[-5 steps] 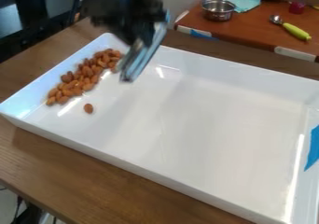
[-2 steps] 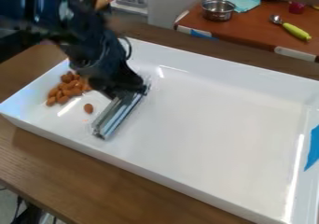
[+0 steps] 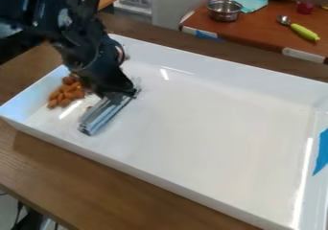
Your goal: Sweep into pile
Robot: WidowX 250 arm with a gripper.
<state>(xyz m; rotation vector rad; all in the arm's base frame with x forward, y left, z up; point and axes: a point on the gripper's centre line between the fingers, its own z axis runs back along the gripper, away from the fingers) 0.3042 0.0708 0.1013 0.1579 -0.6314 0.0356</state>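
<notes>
Behind the work, a red-brown tabletop (image 3: 269,32) carries a steel bowl (image 3: 225,10) and a green-handled spoon (image 3: 304,31). Nearer, a wooden bench (image 3: 38,162) bears a broad white tray (image 3: 217,128). The almonds (image 3: 66,94) lie at the tray's left end in the view, close to its end wall, partly hidden by the arm. The black hand (image 3: 122,93) is closed on a silvery sweeper (image 3: 104,116), whose long edge slants across the tray floor beside the nuts.

The step in hand looks to be closing up the pile, which seems nearly made. To do it well, the sweeper's lower edge should meet the floor evenly along its whole length; a lifted end could let nuts slip beneath. The stroke wants to be short and slow, towards the end wall, with the blade broadside to the nuts. Too much downward force might make it skid or twist in the grip. Easing off just as the nuts touch one another, then lifting straight up, should keep the pile from scattering.
</notes>
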